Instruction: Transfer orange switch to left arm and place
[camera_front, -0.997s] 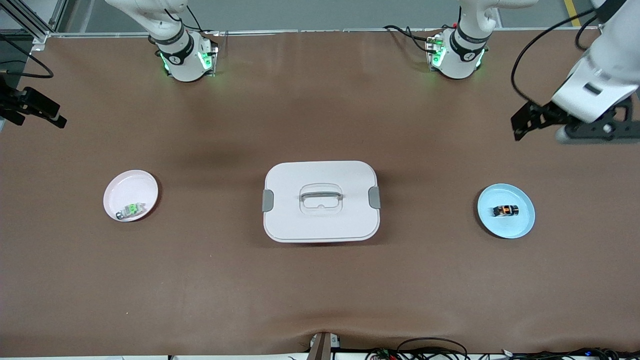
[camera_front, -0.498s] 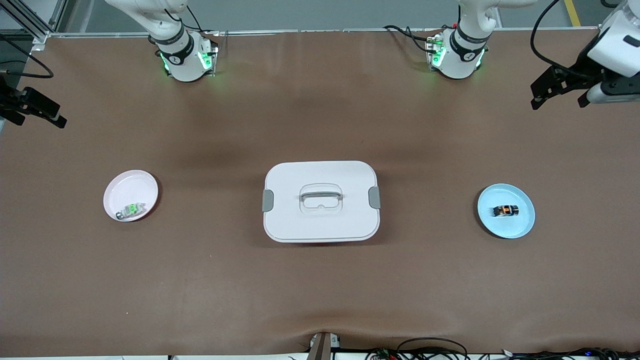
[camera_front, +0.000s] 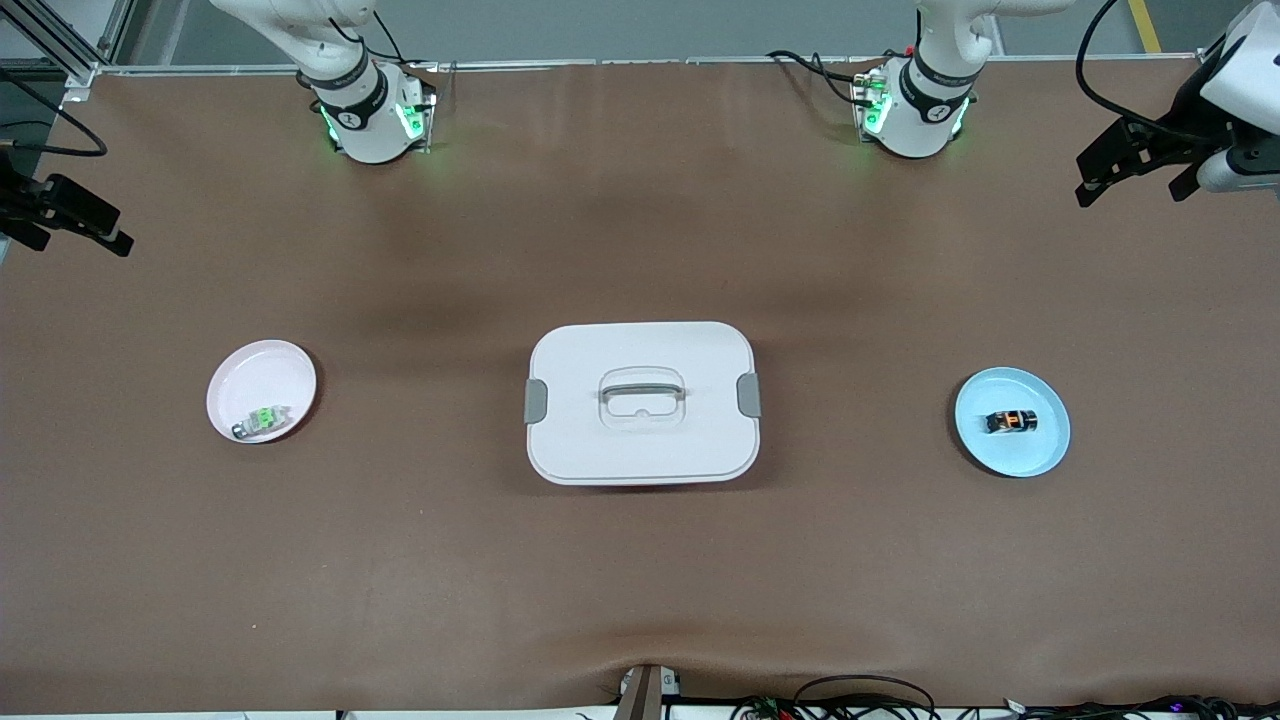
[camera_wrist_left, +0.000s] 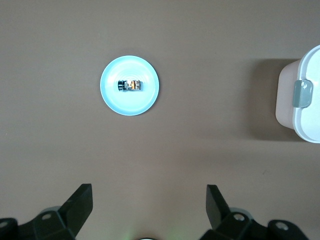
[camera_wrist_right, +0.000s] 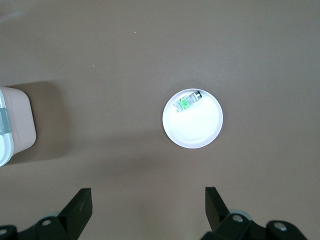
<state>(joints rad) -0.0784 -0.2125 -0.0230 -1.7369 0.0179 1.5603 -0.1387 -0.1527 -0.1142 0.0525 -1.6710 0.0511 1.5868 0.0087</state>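
The orange switch (camera_front: 1011, 421) lies on a light blue plate (camera_front: 1040, 450) toward the left arm's end of the table; the left wrist view shows the switch (camera_wrist_left: 130, 85) on that plate (camera_wrist_left: 114, 102). The white box (camera_front: 642, 402) with grey latches stands mid-table. My left gripper (camera_front: 1134, 193) is open and empty, high over bare table at the left arm's end, apart from the plate; its own view shows it open (camera_wrist_left: 148, 192). My right gripper (camera_front: 70, 235) hangs open and empty over the table's edge at the right arm's end, and it is also open in its own view (camera_wrist_right: 148, 195).
A pale pink plate (camera_front: 262, 375) with a clear-and-green small part (camera_front: 262, 420) sits toward the right arm's end; the right wrist view shows the plate (camera_wrist_right: 195, 132) and the part (camera_wrist_right: 186, 102). Cables lie along the table's near edge (camera_front: 860, 700).
My left gripper has risen and drawn back toward the bases' edge at the left arm's end. The right gripper, switch, plates and box have not moved.
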